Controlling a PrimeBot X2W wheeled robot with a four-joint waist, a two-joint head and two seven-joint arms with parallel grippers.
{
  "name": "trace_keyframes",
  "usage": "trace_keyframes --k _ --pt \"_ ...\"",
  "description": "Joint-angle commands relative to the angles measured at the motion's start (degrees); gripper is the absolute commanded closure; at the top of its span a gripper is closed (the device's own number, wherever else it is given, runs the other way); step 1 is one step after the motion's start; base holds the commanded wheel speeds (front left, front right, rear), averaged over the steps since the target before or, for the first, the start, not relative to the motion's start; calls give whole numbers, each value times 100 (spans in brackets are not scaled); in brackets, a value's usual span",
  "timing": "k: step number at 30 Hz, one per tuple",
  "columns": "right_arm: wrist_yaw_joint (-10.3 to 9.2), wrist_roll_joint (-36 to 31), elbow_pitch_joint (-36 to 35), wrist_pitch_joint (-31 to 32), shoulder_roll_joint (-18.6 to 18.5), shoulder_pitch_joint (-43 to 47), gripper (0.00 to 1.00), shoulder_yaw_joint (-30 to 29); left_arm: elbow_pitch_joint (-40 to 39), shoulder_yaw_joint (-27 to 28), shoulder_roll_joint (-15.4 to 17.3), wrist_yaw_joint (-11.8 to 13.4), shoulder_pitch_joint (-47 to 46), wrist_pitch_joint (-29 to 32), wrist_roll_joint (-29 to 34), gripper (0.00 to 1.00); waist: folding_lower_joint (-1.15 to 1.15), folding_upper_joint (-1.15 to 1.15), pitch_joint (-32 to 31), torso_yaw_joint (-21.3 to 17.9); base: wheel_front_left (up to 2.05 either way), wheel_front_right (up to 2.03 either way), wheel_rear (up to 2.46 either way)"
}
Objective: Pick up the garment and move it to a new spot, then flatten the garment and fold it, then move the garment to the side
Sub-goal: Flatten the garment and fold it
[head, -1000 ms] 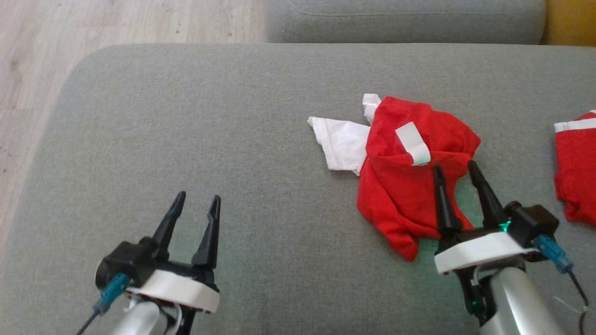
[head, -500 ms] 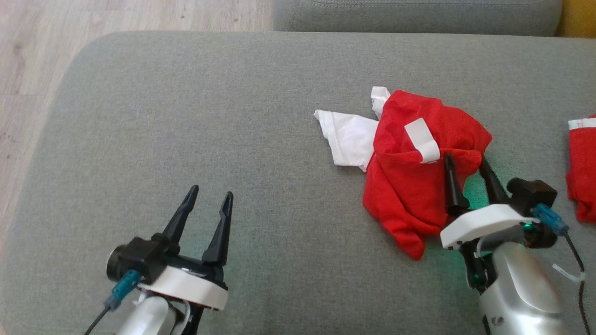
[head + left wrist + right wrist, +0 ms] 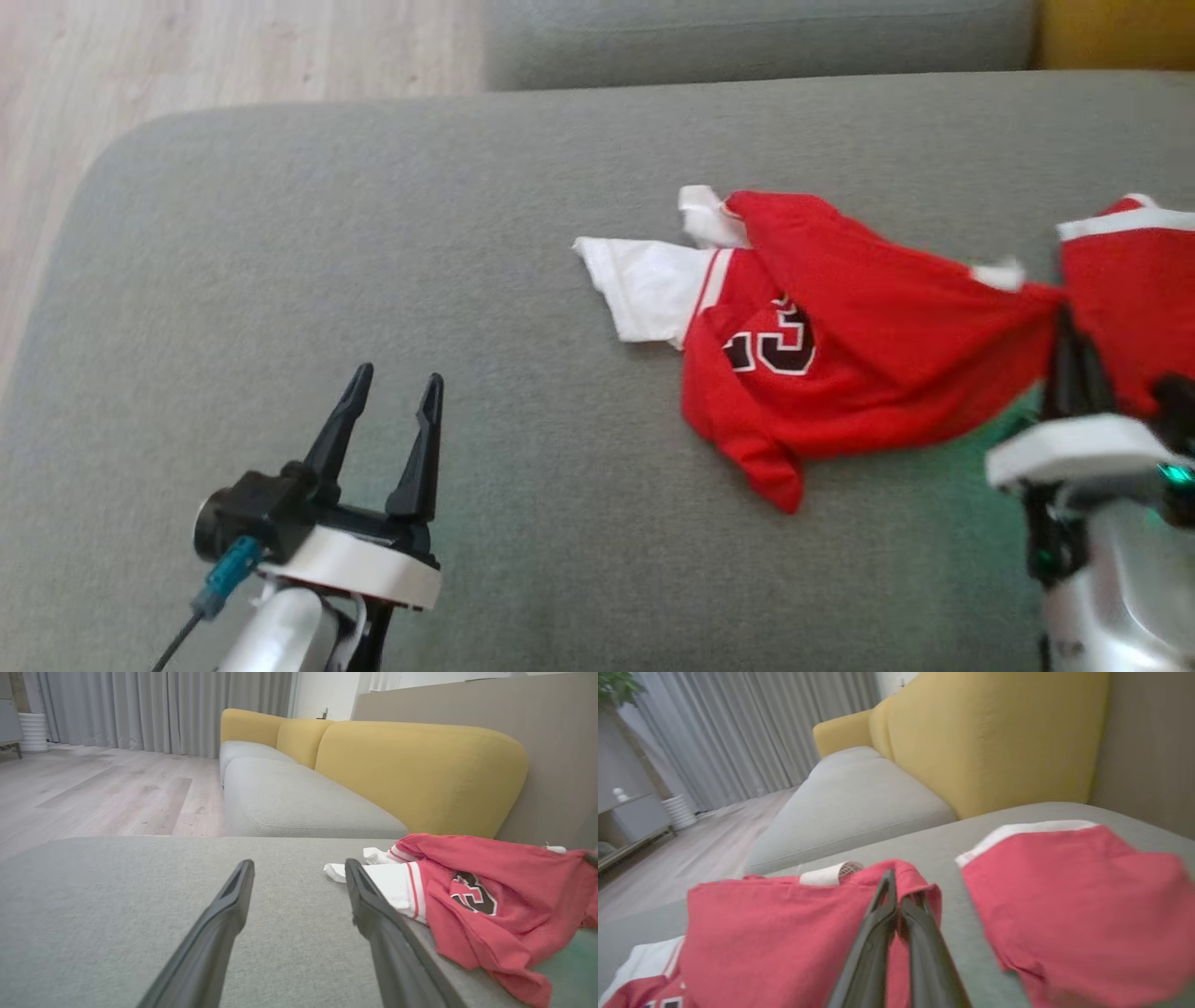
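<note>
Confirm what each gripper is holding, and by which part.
Right gripper is shut on the red jersey, pinching a bunched fold at its red edge, on the side away from the white sleeve. Left gripper is open, holding nothing.

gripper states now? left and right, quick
Left gripper: open, holding nothing.
Right gripper: closed, fingers pinching an edge of the red jersey.
</note>
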Motion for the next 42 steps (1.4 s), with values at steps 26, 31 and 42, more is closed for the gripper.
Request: trace_keyframes --k 26,31,42 --pt "-16 -150 -2384 -69 -16 698 0 1830 34 389 -471 -338 -265 -54 438 0 0 0 37 165 0 0 0" --pt "-16 -400 -2209 295 -16 277 0 2509 86 360 -557 -380 -341 -55 464 0 0 0 181 469 0 0 0" --pt "-16 -1439 229 2598 -16 -1552 0 2988 387 203 -870 -470 -575 -55 422 0 0 0 621 1452 0 0 0"
